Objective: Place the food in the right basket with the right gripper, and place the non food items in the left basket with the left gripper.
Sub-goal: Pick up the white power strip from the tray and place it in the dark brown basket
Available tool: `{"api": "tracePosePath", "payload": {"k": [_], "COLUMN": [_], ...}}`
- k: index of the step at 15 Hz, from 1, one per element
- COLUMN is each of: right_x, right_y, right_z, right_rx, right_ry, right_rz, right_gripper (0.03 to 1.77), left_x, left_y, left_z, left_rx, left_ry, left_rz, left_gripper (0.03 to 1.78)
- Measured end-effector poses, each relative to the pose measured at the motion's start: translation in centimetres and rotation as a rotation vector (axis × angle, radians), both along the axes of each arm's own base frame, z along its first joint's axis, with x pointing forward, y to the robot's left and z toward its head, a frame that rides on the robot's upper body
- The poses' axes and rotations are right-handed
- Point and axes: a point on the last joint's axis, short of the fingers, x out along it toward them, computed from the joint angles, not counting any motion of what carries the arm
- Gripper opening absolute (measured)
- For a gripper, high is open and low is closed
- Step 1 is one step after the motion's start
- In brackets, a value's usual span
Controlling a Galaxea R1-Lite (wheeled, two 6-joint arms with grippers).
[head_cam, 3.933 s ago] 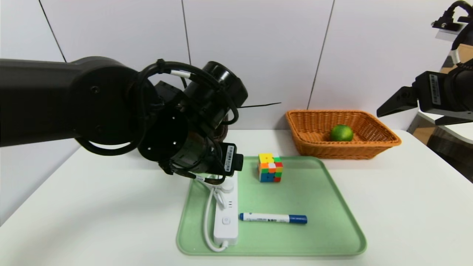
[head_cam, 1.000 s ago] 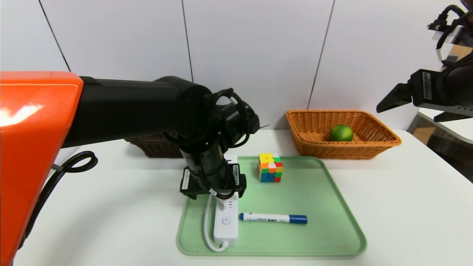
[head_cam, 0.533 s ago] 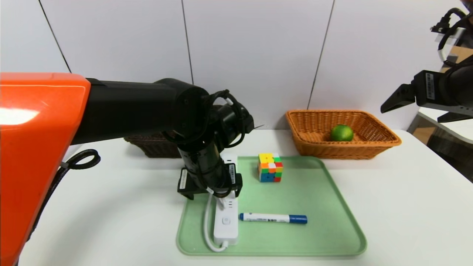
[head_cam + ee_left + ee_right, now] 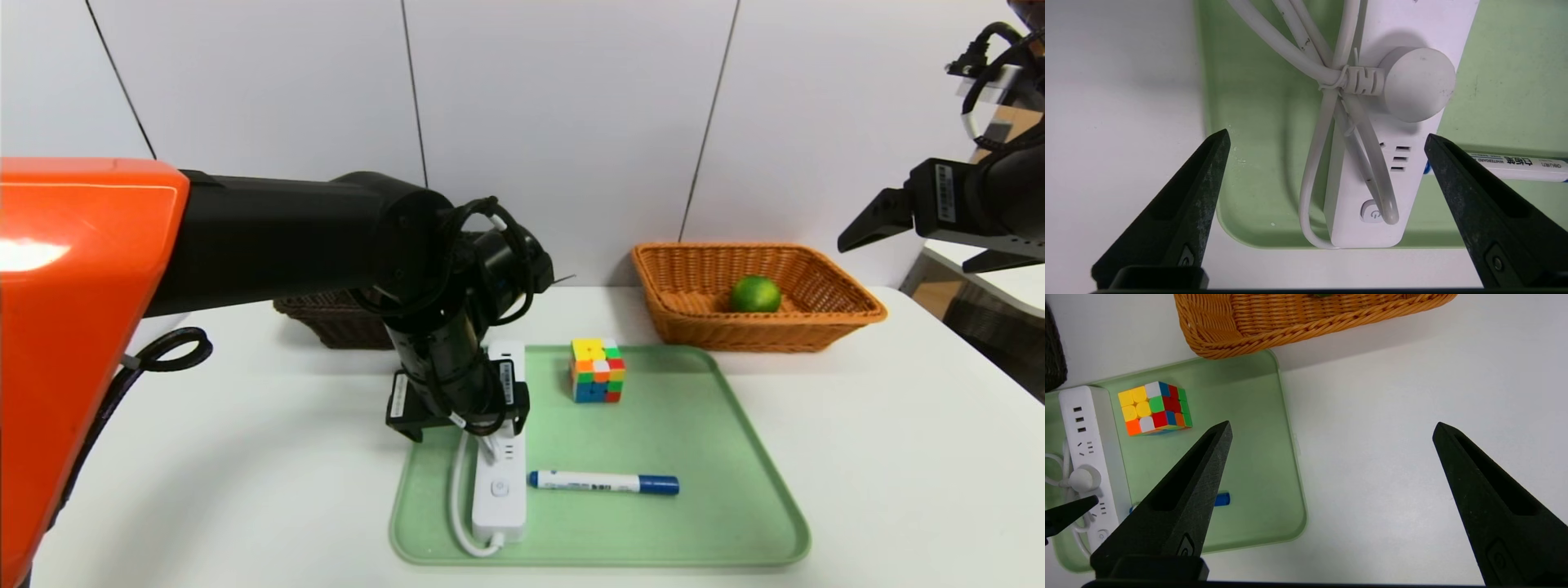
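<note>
L tool (image 4: 1327, 132) wide, nothing held, above pwr strip (image 4: 500, 490) on tray (image 4: 653, 554); marker (image 4: 604, 483) (reads "WHITEBOARD", "deli") & cube (image 4: 598, 371) there too: all 3 left to do. R tool (image 4: 1333, 426) parked wide, empty, R side. Farther, lime (image 4: 755, 294) in orange basket (image 4: 767, 337), done; dark basket (image 4: 351, 327) behind L arm.

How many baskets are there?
2. The orange-tan basket stands behind the green tray, on the right; the dark brown basket is on the left, partly hidden by the robot's left arm.
</note>
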Motion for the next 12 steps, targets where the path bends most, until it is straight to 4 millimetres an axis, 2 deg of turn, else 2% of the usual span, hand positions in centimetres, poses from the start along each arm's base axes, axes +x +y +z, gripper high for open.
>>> {"api": "tracePosePath", "payload": {"k": [12], "right_x": [0.4], "right_y": [0.1], "right_z": [-0.3], "right_rx": [-0.007], "right_ry": [0.009], "right_rz": [0.004], "right_gripper": [1.7], "left_x": [0.0], "left_y": [0.1], "left_z": [-0.9], "left_rx": [0.005], "left_ry": [0.006], "left_rz": [0.001], "left_gripper": [1.69]}}
